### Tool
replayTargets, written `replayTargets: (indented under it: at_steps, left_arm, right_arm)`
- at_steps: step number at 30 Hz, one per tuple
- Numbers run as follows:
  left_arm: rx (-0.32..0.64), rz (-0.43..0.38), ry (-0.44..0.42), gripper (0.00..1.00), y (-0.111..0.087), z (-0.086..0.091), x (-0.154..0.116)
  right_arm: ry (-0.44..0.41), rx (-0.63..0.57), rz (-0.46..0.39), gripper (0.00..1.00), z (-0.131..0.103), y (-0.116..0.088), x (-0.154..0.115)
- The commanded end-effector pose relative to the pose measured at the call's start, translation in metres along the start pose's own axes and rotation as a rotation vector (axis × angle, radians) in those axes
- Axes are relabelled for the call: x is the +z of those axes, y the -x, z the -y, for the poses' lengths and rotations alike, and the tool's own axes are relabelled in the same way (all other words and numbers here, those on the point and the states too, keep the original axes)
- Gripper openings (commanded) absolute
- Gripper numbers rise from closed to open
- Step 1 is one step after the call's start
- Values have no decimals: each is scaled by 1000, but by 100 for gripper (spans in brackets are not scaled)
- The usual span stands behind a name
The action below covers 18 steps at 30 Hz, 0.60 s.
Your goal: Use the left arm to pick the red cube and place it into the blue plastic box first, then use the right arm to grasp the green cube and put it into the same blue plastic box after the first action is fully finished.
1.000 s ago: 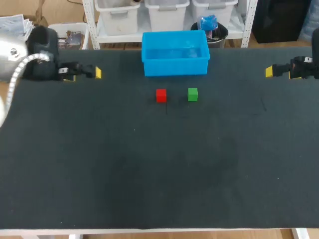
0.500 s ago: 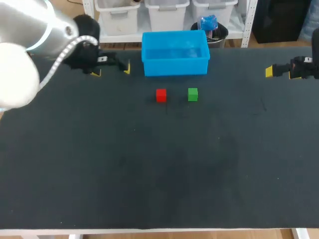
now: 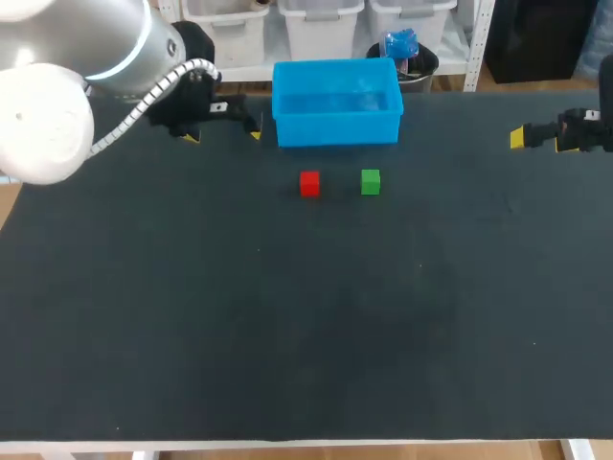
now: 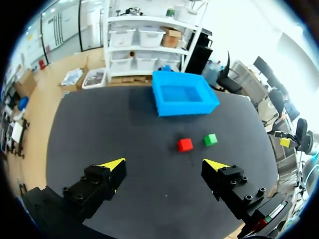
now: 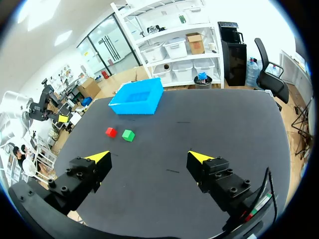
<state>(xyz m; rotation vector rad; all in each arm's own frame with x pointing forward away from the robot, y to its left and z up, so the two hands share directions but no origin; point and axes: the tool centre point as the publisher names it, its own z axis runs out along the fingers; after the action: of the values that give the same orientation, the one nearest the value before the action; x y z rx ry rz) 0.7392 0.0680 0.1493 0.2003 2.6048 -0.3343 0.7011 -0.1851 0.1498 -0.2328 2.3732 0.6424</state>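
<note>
A small red cube [image 3: 309, 183] rests on the black table just in front of the blue plastic box [image 3: 336, 129], and a green cube [image 3: 371, 181] sits close to its right. My left gripper [image 3: 223, 135] hangs open and empty to the left of the box, near the table's far edge. In the left wrist view the red cube [image 4: 185, 145] and green cube [image 4: 210, 140] lie ahead of the open left gripper [image 4: 165, 164], with the box [image 4: 184, 107] beyond them. At the far right, my right gripper [image 3: 519, 137] is open and empty; its wrist view shows the open gripper [image 5: 149, 157] with both cubes [image 5: 110, 132] [image 5: 128, 135] far ahead.
The black table top [image 3: 306, 316] stretches wide and bare in front of the cubes. The blue box holds nothing that I can see.
My left arm has swung in from the far left and moved right along the table's far edge, ending close to the blue box. The right arm and both cubes have stayed put.
</note>
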Motion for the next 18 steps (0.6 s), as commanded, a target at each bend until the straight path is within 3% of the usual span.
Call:
replayTargets:
  at_steps: [1,4,11,18]
  left_arm:
    - [-2,0,15,100,0,2,0]
    - [-2,0,15,100,0,2,0]
    - [-11,-84,137,100,20,32,26]
    - [-45,-188,220,100,35,46,52]
  right_arm:
    - [1,-1,0,100,0,0,0]
    - [1,-1,0,100,0,0,0]
    - [1,-1,0,100,0,0,0]
    - [1,-1,0,100,0,0,0]
